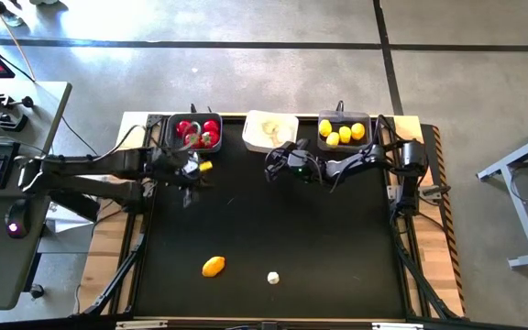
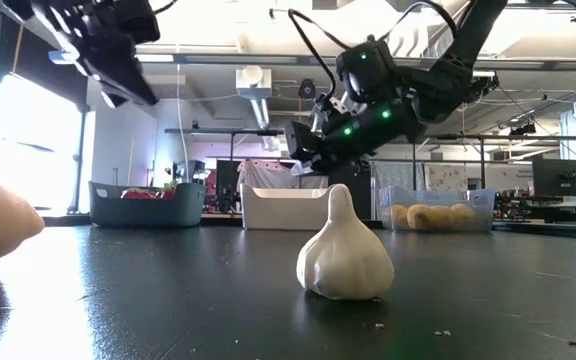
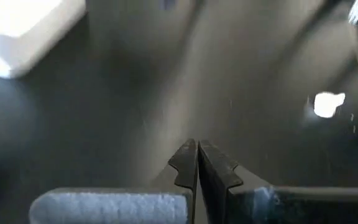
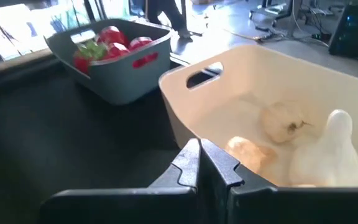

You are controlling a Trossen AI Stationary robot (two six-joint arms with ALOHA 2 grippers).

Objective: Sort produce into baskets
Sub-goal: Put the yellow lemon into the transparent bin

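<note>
Dark and jointed, the left arm reaches in from the left side, its left pincer point(image 1: 191, 174) raised above the worktop point(image 1: 273, 229) just near of the grey tomato basket point(image 1: 194, 132), fingers point(image 3: 188, 163) pressed together on nothing. The right arm folds in from the right, and its right pincer point(image 1: 278, 158), likewise closed and empty, hangs just at the near edge of the white basket point(image 1: 269, 129), where pale garlic bulbs point(image 4: 283, 121) lie inside. Red tomatoes point(image 1: 197, 130) with green tops fill the far-left basket; yellow lemons point(image 1: 342, 131) fill the far-right grey basket point(image 1: 344, 129). Two pieces rest loose near the front: a yellow lemon point(image 1: 213, 266), oval with its long axis running left to right, and just right of it a white garlic bulb point(image 2: 344, 250), upright with its pointed tip up.
</note>
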